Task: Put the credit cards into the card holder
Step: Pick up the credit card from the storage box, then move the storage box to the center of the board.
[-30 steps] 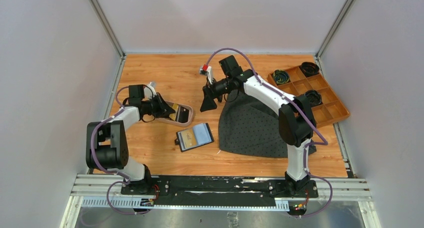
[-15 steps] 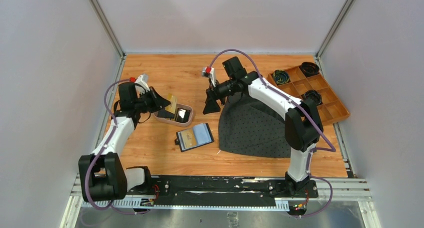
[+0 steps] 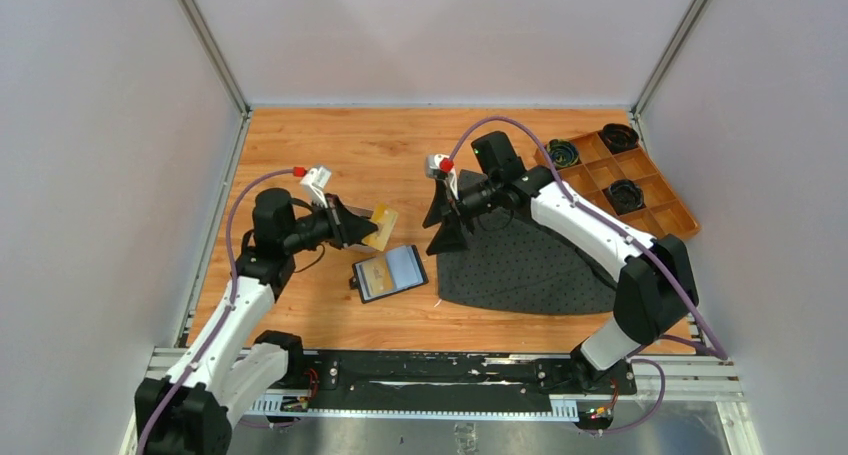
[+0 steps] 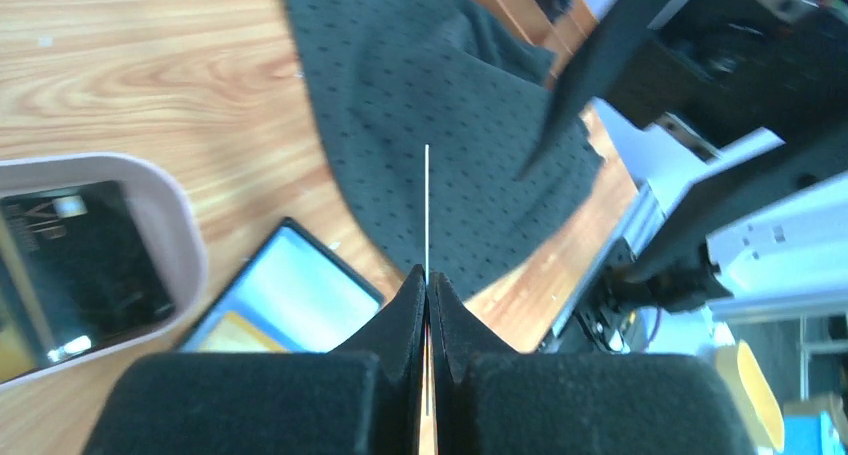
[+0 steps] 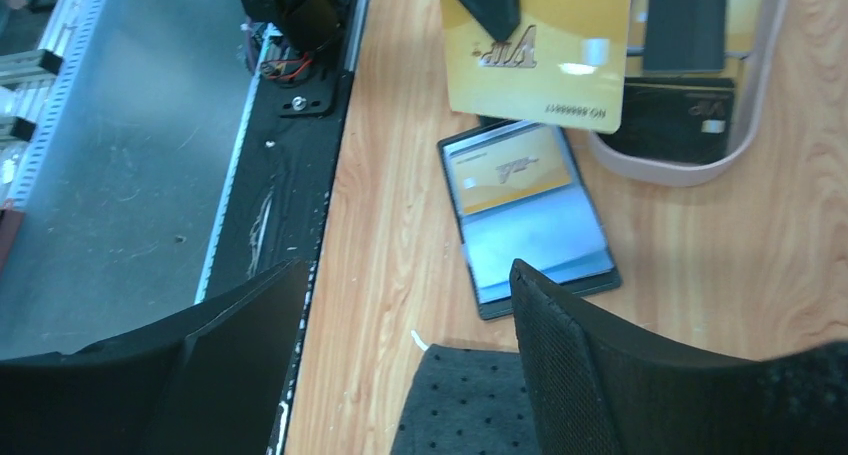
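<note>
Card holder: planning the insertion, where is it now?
In the top view the card holder lies open left of centre, beside the left edge of the dark cloth, just nearer the bases than the gold card in the left gripper.

I read white-and-black left arm (image 3: 236,303) extended forward and rightward, wrist lifted | black two-finger left gripper (image 3: 362,230) pinched tight on a thin gold-yellow plastic card (image 3: 385,223) | white-and-black right arm (image 3: 590,225) stretched leftward across my view | black two-finger right gripper (image 3: 445,223) spread wide, holding nothing, facing the left gripper.
</note>
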### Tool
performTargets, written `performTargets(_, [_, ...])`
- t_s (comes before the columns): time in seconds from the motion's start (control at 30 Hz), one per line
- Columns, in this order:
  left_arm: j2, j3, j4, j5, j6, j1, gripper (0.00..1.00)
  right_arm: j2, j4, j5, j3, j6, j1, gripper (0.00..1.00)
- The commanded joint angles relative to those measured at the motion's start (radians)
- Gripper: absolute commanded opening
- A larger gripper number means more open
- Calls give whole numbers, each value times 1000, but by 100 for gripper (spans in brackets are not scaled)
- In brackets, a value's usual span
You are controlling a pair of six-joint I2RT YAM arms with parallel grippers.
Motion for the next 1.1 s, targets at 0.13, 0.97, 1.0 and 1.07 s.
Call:
performTargets(0.13, [-113,-116,99,-38,-28,-195,0,-4,100,-81,-79,99,-4,79])
performTargets(0.97, [-449,138,-673,-704,112,-222,0,674,-135,529,712,73,156,67])
performTargets(1.0, [-452,140,-679,-708,112,-222,0,691,-138,551,725,73,167,66])
performTargets(1.07, [-453,141,-687,-710,112,-222,0,727,-144,592,758,71,182,62])
